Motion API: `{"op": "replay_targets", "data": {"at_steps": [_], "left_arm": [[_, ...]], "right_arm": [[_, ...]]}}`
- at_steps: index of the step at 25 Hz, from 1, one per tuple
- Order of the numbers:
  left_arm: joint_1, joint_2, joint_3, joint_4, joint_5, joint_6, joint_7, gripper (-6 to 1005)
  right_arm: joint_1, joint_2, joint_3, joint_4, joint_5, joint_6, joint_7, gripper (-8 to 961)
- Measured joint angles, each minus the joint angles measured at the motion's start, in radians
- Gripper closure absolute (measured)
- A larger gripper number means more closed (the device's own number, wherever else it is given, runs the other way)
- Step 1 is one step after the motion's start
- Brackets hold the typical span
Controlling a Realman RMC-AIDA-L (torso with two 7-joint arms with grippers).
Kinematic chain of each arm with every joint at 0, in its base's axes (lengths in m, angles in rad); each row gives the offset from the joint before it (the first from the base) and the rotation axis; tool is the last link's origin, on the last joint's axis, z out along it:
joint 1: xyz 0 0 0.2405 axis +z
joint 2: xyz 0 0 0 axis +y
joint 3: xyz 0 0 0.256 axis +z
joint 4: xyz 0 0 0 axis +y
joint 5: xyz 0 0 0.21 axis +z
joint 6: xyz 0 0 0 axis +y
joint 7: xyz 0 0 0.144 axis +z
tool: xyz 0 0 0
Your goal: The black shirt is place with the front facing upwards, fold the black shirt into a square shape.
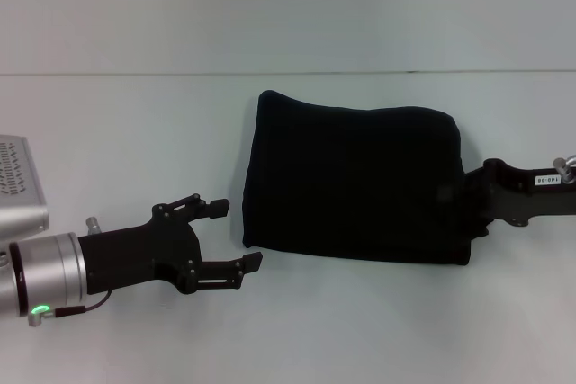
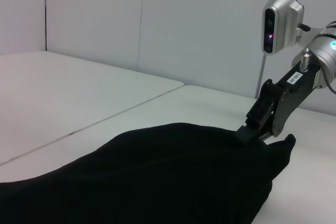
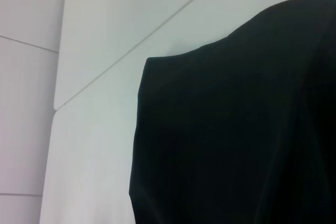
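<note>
The black shirt (image 1: 355, 184) was already folded nearly square, the open left hand (image 1: 225, 236) kept beside it, the right hand (image 1: 470, 197) pressed against its edge, grip unclear.

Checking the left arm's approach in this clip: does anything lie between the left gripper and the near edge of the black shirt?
Nothing visible does. The left gripper, open, hovers beside the left edge of the folded black shirt, with only bare table between them. The right gripper is already at the shirt's opposite edge.
</note>
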Motion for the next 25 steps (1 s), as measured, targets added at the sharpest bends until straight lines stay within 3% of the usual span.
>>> {"op": "replay_targets", "data": {"at_steps": [6,12,25], "left_arm": [[0.0,0.0,0.0,0.0,0.0,0.001,0.001,50],[0.0,0.0,0.002,0.0,-0.002,0.002,0.002,50],[0.0,0.002,0.003,0.0,-0.003,0.006,0.002,51]], "right_arm": [[0.0,0.004,0.002,0.001,0.006,0.009,-0.043,934],[-0.003,0.008,0.015,-0.002,0.022,0.03,-0.092,934],[-0.083,-0.01,0.04,-0.006,0.113,0.069,-0.169,933]]}}
